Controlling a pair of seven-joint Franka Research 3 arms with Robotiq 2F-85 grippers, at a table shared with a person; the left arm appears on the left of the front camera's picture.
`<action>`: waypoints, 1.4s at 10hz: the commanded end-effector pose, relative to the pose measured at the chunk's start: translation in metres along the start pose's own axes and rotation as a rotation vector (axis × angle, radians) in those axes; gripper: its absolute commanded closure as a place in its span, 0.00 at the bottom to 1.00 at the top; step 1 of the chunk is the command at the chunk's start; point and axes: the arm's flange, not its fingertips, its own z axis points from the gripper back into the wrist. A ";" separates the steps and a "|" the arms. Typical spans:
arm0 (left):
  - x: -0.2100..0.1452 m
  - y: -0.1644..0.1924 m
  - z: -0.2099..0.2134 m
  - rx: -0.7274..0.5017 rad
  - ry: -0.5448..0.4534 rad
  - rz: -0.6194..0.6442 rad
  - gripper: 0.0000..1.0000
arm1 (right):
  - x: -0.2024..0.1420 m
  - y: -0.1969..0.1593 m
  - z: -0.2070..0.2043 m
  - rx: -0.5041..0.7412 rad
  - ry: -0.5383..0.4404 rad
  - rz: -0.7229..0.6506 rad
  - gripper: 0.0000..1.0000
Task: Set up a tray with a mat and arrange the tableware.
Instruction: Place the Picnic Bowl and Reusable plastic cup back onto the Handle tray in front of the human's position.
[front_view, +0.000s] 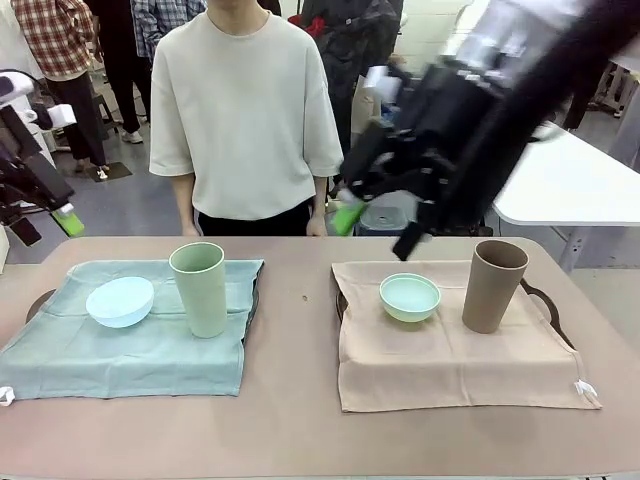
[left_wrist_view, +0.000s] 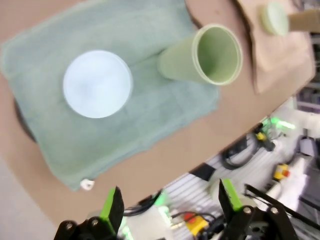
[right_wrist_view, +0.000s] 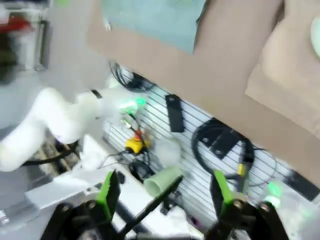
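Two cloth mats are seen spread over dark trays on the brown table (front_view: 300, 420). On the teal cloth mat (front_view: 130, 350), at the robot's left, a pale blue round plastic bowl (front_view: 120, 301) is set beside a tall light green handleless tumbler (front_view: 200, 289), which stands upright. On the beige cloth mat (front_view: 450, 350), at the right, a mint green round bowl (front_view: 409, 297) is placed near an upright brown handleless tumbler (front_view: 493, 285), the two apart.

Above the beige mat, the right claw (front_view: 380, 228) is held in the air, motion-blurred; its green-padded fingers appear widely parted and nothing is gripped. The left claw (left_wrist_view: 170, 207) is shown wide and empty, raised off the table near its left side.

At the far edge, a person in a pale short-sleeved shirt (front_view: 245, 110) is pictured standing.
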 end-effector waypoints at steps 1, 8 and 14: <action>-0.004 0.012 0.009 -0.163 -0.044 -0.012 0.00 | -0.056 -0.043 0.008 0.160 -0.201 -0.093 0.06; -0.019 0.056 0.019 -0.527 -0.154 -0.061 0.00 | -0.143 -0.117 0.095 0.576 -0.569 -0.085 0.06; -0.022 0.053 0.015 -0.499 -0.152 -0.039 0.00 | -0.132 -0.110 0.146 0.523 -0.570 -0.157 0.06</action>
